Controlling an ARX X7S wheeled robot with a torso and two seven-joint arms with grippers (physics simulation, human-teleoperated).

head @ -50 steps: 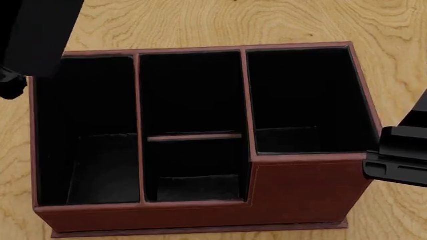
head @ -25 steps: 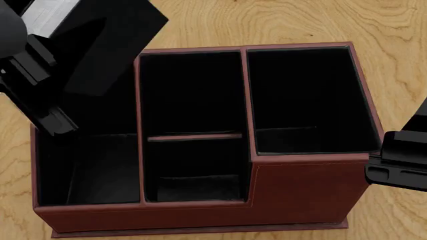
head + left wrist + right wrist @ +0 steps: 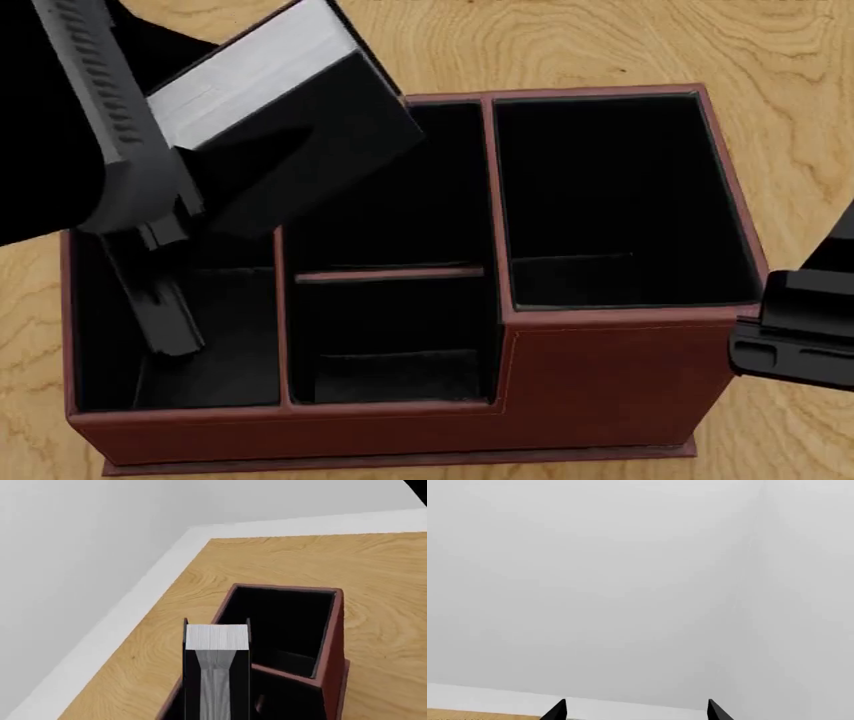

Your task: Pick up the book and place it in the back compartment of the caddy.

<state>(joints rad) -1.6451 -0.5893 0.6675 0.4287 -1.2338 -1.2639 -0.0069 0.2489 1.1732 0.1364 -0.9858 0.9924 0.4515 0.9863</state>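
The book [image 3: 300,130], black with white page edges, hangs tilted above the caddy's [image 3: 607,385] back left part. Its lower corner reaches over the back middle cell [image 3: 400,215]. My left gripper [image 3: 187,195] is shut on the book's near end, and one dark finger [image 3: 154,300] points down into the left cell. In the left wrist view the book [image 3: 217,667] runs straight away from the camera, page edges up, with the caddy [image 3: 330,640] below it. My right gripper [image 3: 637,711] is open with nothing in it and faces a white wall. It sits beside the caddy's right wall [image 3: 801,330].
The caddy stands on a light wooden table [image 3: 561,45]. Its right back cell [image 3: 607,190] is deep and black-lined, and a low front middle cell [image 3: 394,350] lies behind the stepped front wall. The table edge and a white wall [image 3: 100,555] show in the left wrist view.
My left arm has swung the book in from the upper left, rightward and over the caddy. The right gripper has stayed put.
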